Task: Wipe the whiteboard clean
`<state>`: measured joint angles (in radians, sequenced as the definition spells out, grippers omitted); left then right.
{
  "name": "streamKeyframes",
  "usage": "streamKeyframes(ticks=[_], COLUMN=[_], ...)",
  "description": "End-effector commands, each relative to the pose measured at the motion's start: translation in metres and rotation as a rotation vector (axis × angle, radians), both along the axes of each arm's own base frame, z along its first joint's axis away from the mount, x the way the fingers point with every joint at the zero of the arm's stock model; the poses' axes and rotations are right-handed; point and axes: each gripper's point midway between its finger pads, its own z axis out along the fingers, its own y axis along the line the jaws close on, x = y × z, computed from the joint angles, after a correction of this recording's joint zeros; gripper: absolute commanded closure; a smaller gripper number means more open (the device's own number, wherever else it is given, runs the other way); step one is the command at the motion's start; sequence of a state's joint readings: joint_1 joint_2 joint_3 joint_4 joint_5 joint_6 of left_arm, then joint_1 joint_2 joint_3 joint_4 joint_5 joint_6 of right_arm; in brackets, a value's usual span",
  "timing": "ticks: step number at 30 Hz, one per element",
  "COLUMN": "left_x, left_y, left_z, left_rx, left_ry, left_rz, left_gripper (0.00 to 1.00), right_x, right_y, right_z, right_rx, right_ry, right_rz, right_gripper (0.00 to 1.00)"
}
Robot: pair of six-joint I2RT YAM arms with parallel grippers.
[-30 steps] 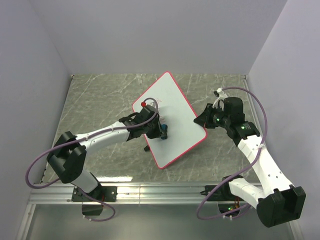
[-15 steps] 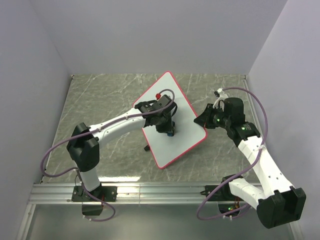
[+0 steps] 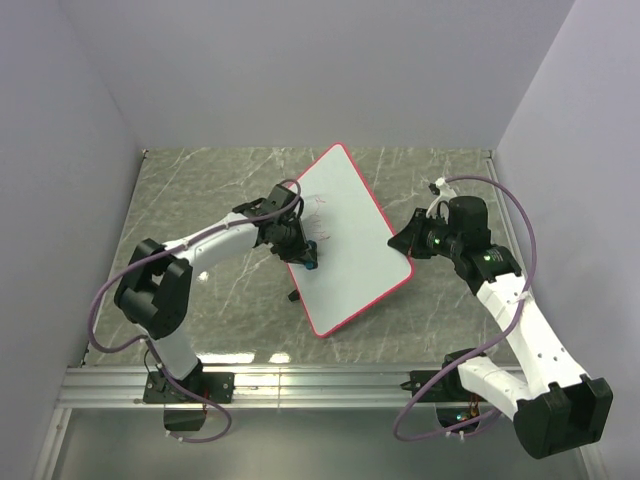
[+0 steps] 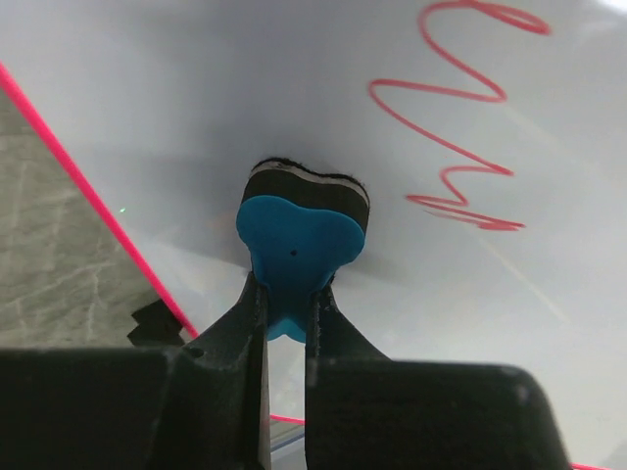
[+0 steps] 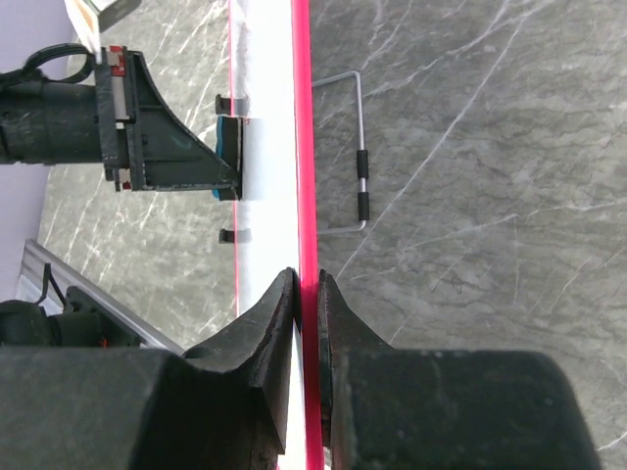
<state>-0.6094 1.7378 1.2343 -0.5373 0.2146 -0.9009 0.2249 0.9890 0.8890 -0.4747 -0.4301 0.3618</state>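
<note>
The whiteboard (image 3: pixel 350 240), white with a pink-red frame, stands tilted in the middle of the table. My right gripper (image 3: pixel 405 240) is shut on its right edge (image 5: pixel 302 176) and props it up. My left gripper (image 3: pixel 305 255) is shut on a small blue eraser (image 4: pixel 299 240) whose black felt presses on the board face near its left edge. Red squiggly marker lines (image 4: pixel 456 127) lie on the board to the right of the eraser. The board's face (image 4: pixel 196 88) fills the left wrist view.
A thin wire stand with black grips (image 5: pixel 361 157) sticks out behind the board over the grey marble tabletop (image 3: pixel 200 200). Two black feet (image 3: pixel 293 296) sit on the board's lower left edge. A metal rail (image 3: pixel 320 385) runs along the near edge. Walls close three sides.
My left gripper swept the eraser from the board's left part to its middle, then back to the left edge. The right gripper and the board stayed put.
</note>
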Motion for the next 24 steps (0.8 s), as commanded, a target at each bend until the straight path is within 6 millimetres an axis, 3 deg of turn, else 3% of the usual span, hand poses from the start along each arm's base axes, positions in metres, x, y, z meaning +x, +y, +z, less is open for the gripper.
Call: streamKeyframes(ticks=[1,3,5,9,10,12,13,15,16,20,24], left_x=[-0.001,-0.003,0.003,0.018,0.024,0.030,0.034,0.038,0.039,0.052,0.069], left_y=[0.015,0.013,0.000,-0.030,-0.046,-0.062,-0.078,-0.095,-0.106,-0.113,-0.089], left_z=[-0.074,-0.076,-0.060,-0.007,0.016,0.036,0.065,0.079,0.101,0.107,0.075], left_rx=[0.131,0.136,0.101,0.065,0.043,0.028,0.000,-0.014,-0.037,-0.034,0.002], left_ry=[0.037,0.057,0.023,-0.084,-0.120,-0.150,-0.195,-0.223,-0.254,-0.276,-0.212], left_rz=[-0.022,-0.031,-0.042,-0.087,-0.110,-0.147,-0.168,-0.193,-0.202,-0.183,-0.136], left_gripper=[1.00,1.00,1.00,1.00,1.00,1.00,1.00,1.00,1.00,1.00,1.00], right_x=[-0.018,-0.017,-0.017,-0.016,-0.017,-0.017,-0.017,-0.017,-0.018,-0.016,-0.016], right_y=[0.007,0.009,0.009,0.010,0.010,0.010,0.011,0.011,0.010,0.011,0.011], right_z=[-0.002,-0.002,-0.003,-0.003,-0.005,-0.008,-0.009,-0.014,-0.017,-0.017,-0.017], right_rx=[0.007,0.011,0.012,0.010,0.011,0.009,0.008,0.005,0.002,0.001,-0.007], right_ry=[0.020,0.021,0.025,0.023,0.025,0.029,0.034,0.043,0.045,0.043,0.044], right_rz=[0.056,0.058,0.059,0.059,0.062,0.061,0.062,0.062,0.064,0.064,0.068], right_gripper=[1.00,1.00,1.00,1.00,1.00,1.00,1.00,1.00,1.00,1.00,1.00])
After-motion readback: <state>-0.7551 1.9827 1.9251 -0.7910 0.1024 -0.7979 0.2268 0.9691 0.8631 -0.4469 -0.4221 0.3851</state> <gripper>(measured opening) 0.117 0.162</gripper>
